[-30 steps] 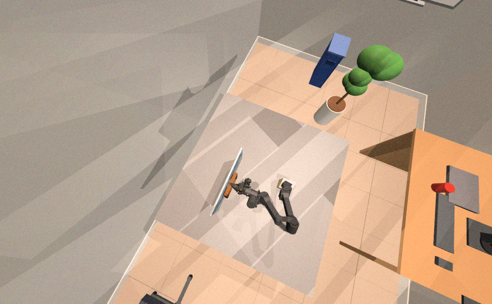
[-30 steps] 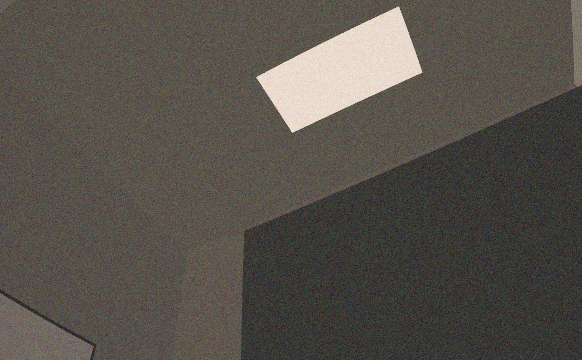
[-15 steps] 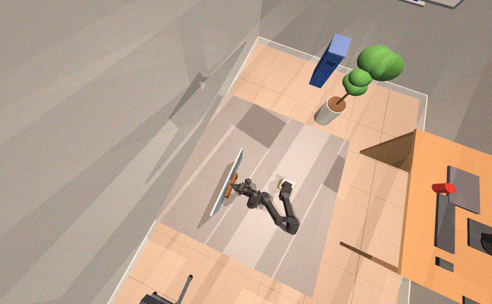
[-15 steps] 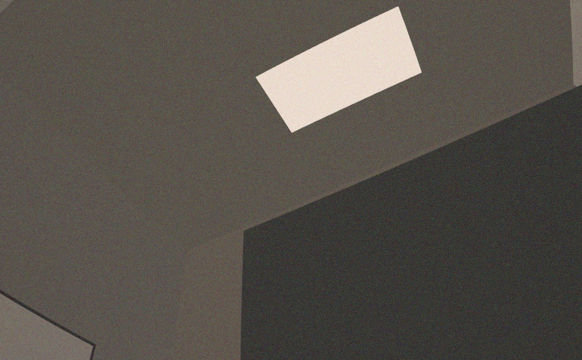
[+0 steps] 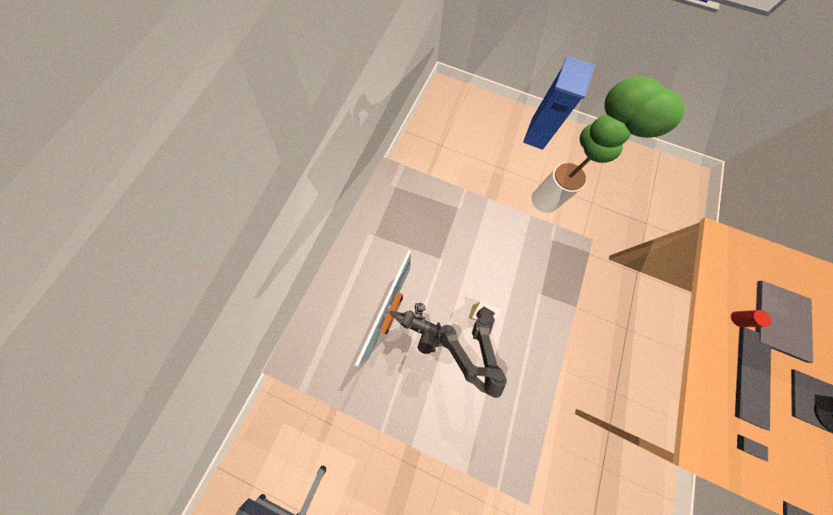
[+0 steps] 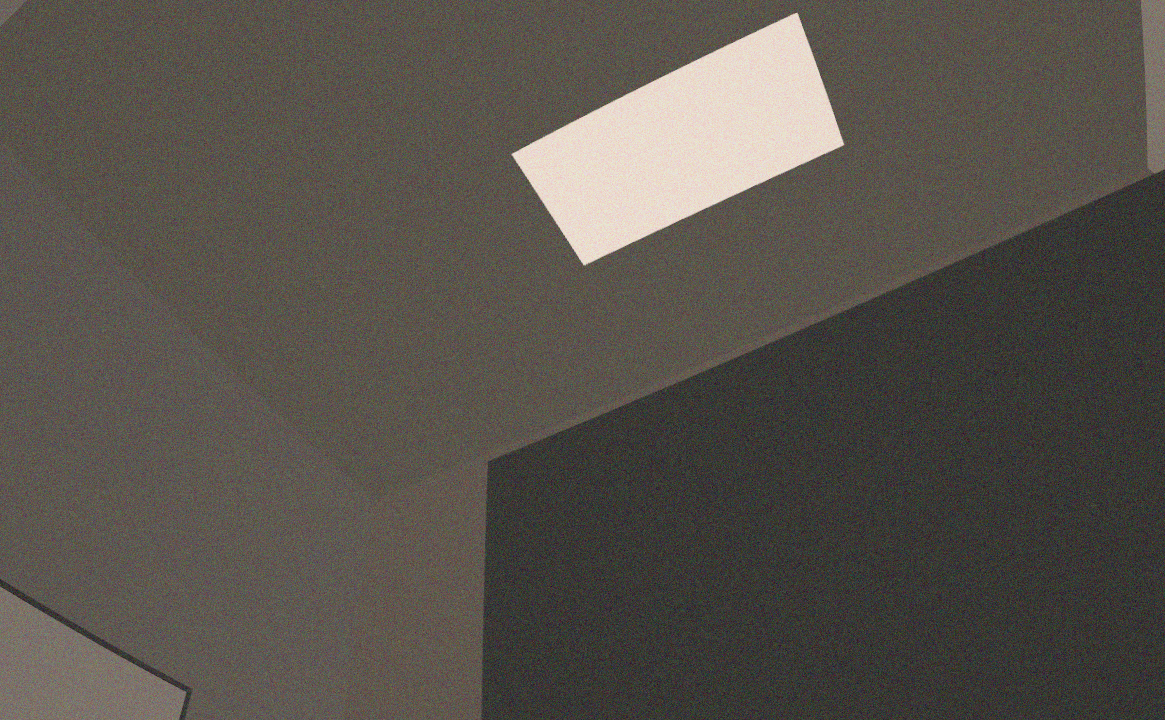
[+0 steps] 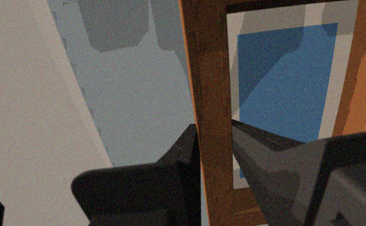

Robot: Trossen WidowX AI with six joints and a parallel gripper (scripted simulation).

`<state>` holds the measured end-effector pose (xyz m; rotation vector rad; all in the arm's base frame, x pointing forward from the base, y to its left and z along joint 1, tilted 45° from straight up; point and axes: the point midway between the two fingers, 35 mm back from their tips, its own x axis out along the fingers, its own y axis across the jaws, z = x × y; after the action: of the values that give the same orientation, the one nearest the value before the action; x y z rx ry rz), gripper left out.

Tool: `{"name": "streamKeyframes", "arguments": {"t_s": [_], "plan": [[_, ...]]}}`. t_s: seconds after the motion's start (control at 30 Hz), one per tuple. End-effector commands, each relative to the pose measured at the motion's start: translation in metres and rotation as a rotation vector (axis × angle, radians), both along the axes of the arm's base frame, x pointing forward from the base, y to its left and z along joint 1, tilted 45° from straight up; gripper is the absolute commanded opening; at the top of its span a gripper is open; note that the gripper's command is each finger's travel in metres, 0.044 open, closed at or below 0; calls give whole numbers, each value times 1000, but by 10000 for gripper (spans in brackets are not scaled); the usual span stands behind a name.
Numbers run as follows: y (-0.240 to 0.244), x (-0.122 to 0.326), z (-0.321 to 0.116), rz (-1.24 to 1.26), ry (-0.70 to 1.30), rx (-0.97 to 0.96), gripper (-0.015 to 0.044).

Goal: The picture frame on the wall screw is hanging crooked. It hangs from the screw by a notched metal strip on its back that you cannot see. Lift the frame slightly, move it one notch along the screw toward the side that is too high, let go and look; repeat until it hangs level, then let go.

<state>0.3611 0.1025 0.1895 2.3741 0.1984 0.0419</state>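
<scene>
The picture frame (image 5: 396,302) (image 7: 212,78) has a brown-orange wooden border around a blue picture with a pale mat. It stands in front of a thin light-blue wall panel (image 5: 367,343) (image 7: 129,81). My gripper (image 5: 392,313) (image 7: 214,125) is shut on one border bar of the frame, one finger on the outer side and one over the picture side. In the wrist view the bar leans slightly within the picture. The screw and the notched strip are hidden, and I cannot tell whether the frame is level. The exterior view shows neither frame nor gripper.
My dark arm (image 5: 464,361) reaches over a striped rug (image 5: 400,220). A potted plant (image 5: 641,105) and a blue cabinet (image 5: 553,109) stand at the back. A desk (image 5: 720,256) with a red cup (image 5: 751,318) is at the right. The exterior view shows a ceiling light (image 6: 680,138).
</scene>
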Motion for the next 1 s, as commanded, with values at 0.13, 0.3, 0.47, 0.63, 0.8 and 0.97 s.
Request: {"name": "streamKeyframes", "arguments": {"t_s": [0.13, 0.3, 0.47, 0.63, 0.8, 0.97], "plan": [[1, 0, 0, 0, -8, -41, 0], [0, 0, 0, 0, -4, -24, 131], [0, 0, 0, 0, -4, -24, 260], [0, -6, 2, 0, -3, -18, 260], [-2, -45, 9, -4, 4, 31, 260], [-9, -83, 6, -9, 11, 83, 260]]}}
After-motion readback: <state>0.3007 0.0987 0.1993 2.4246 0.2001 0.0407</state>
